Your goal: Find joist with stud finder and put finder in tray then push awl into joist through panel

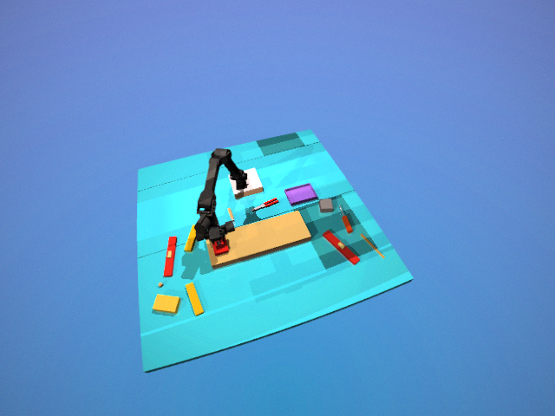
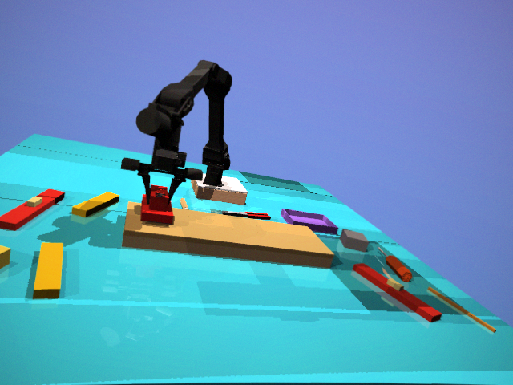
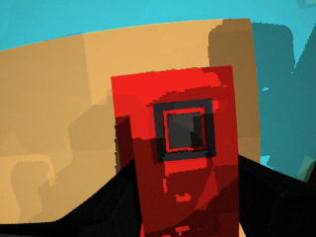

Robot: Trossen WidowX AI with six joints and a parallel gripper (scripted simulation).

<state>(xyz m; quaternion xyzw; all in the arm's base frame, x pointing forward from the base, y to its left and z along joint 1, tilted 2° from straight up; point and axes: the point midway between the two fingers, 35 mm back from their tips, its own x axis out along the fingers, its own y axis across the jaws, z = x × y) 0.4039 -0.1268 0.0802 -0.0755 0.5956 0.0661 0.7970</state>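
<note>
My gripper [image 1: 219, 244] [image 2: 158, 203] [image 3: 180, 158] is shut on the red stud finder [image 1: 220, 250] [image 2: 156, 216] [image 3: 173, 86]. The stud finder sits upright at the left end of the tan floor panel [image 1: 273, 236] [image 2: 248, 237] [image 3: 44, 123], on or just above its top. Its square window is dark grey in the wrist view. The purple tray [image 1: 301, 194] [image 2: 314, 226] is empty, beyond the panel's right end. A small tan-handled tool [image 1: 230, 213] [image 2: 183, 203] lies behind the panel; an orange-handled tool [image 1: 347, 224] [image 2: 397, 268] lies right. I cannot tell which is the awl.
Red-handled pliers or scissors [image 1: 270, 203] [image 2: 257, 215] lie behind the panel. A grey block [image 1: 325, 205] [image 2: 354, 240], a red bar [image 1: 331, 240] [image 2: 373, 277] and a thin orange stick [image 1: 373, 246] [image 2: 463, 311] lie right. Yellow blocks [image 1: 194, 299] [image 2: 49, 267] and another red bar [image 1: 172, 245] [image 2: 20, 215] lie left.
</note>
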